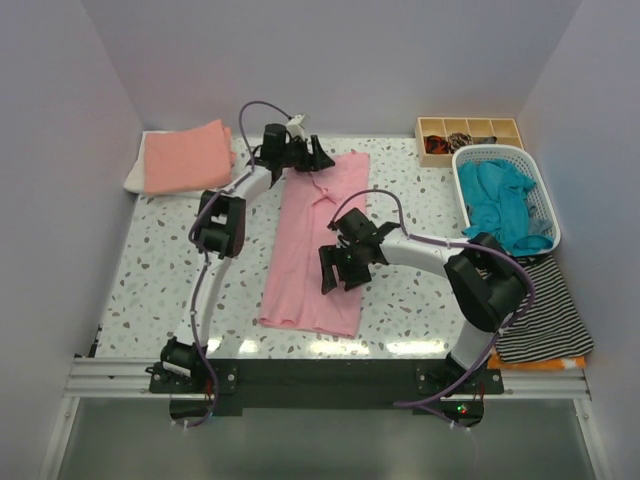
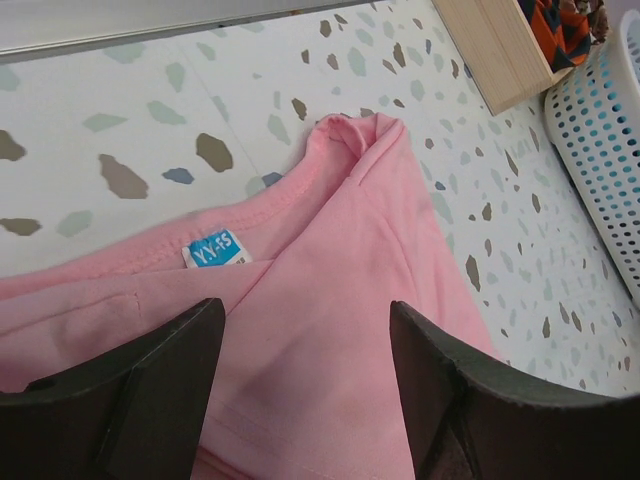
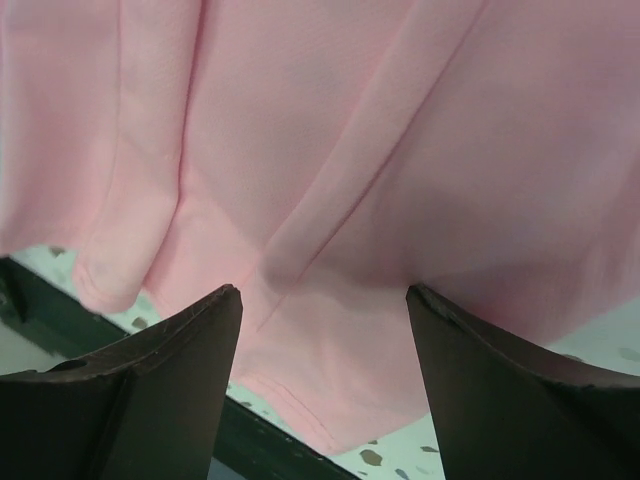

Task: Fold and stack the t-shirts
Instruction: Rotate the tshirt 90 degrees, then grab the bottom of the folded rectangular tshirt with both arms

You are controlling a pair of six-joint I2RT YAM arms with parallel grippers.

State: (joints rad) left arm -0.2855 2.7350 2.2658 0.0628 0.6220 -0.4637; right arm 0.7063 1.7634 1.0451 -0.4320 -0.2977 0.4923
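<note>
A light pink t-shirt (image 1: 320, 240) lies on the table folded into a long narrow strip, neck at the far end. My left gripper (image 1: 305, 152) is open above its collar; in the left wrist view the pink shirt (image 2: 340, 300) with its small blue-and-white neck label (image 2: 213, 251) lies between my fingers. My right gripper (image 1: 338, 272) is open over the strip's lower half; the right wrist view shows the pink cloth (image 3: 330, 200) and its hem. A folded salmon-orange shirt (image 1: 185, 156) lies on a white one (image 1: 134, 176) at the far left. Teal shirts (image 1: 500, 205) fill the basket.
A white plastic basket (image 1: 543, 205) stands at the right. A wooden divided box (image 1: 468, 135) with small items sits at the far right. A black-and-white striped cloth (image 1: 545, 315) lies over something orange at the near right edge.
</note>
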